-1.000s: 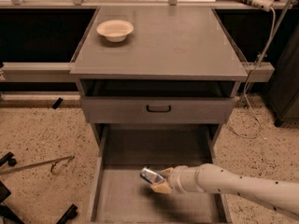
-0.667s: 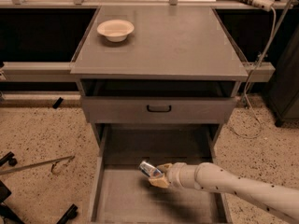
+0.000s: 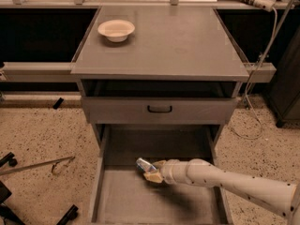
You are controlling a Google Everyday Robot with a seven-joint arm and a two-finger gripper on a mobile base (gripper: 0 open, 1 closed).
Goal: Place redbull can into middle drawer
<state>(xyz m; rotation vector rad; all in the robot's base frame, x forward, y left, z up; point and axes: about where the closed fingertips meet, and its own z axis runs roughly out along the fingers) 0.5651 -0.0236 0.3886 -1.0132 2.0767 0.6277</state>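
Gripper: the gripper (image 3: 152,171), on a white arm (image 3: 234,184) reaching in from the lower right, pinches the redbull can (image 3: 144,164).
Can: tilted, inside the open middle drawer (image 3: 100,182), below and in front of the front edge of the tabletop (image 3: 178,41), slightly left of that edge's midpoint.
Change: over the last second, can and gripper have drifted slightly back and left.
Meaning: the can is in place but not yet released; whether it touches the drawer floor is unclear.
Elsewhere: a cream bowl (image 3: 116,30) sits near the tabletop's far left corner.
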